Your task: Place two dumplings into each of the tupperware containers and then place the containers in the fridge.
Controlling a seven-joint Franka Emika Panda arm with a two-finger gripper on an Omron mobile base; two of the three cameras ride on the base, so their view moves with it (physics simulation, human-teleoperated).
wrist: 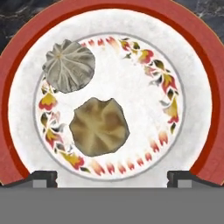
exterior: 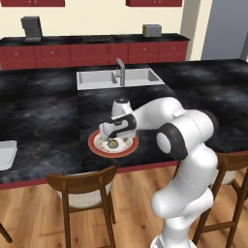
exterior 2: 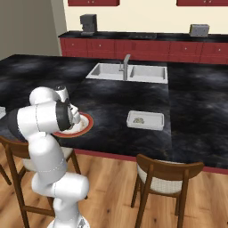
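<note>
A round red-rimmed plate [wrist: 205,87] on the island counter holds two dumplings, a grey one [wrist: 68,65] and a brown one [wrist: 99,127]. My gripper [wrist: 112,178] hangs open just above the plate [exterior: 94,145], fingertips [wrist: 42,178] wide apart with nothing between them, the brown dumpling [exterior: 113,144] close by. My gripper [exterior: 109,139] points down over the plate's far half. One tupperware container [exterior 2: 145,120] sits to the right with small mottled lumps [exterior 2: 139,120] inside. Another container [exterior: 6,154] lies at the counter's left edge. I cannot tell whether the tall grey surface [exterior: 225,29] at the back right is the fridge.
A sink [exterior: 97,78] with a faucet [exterior: 120,71] is set into the counter behind the plate. Wooden chairs [exterior: 85,186] [exterior 2: 167,176] stand along the counter's near edge. Red cabinets, a coffee machine [exterior: 31,28] and a toaster [exterior: 152,30] line the back wall.
</note>
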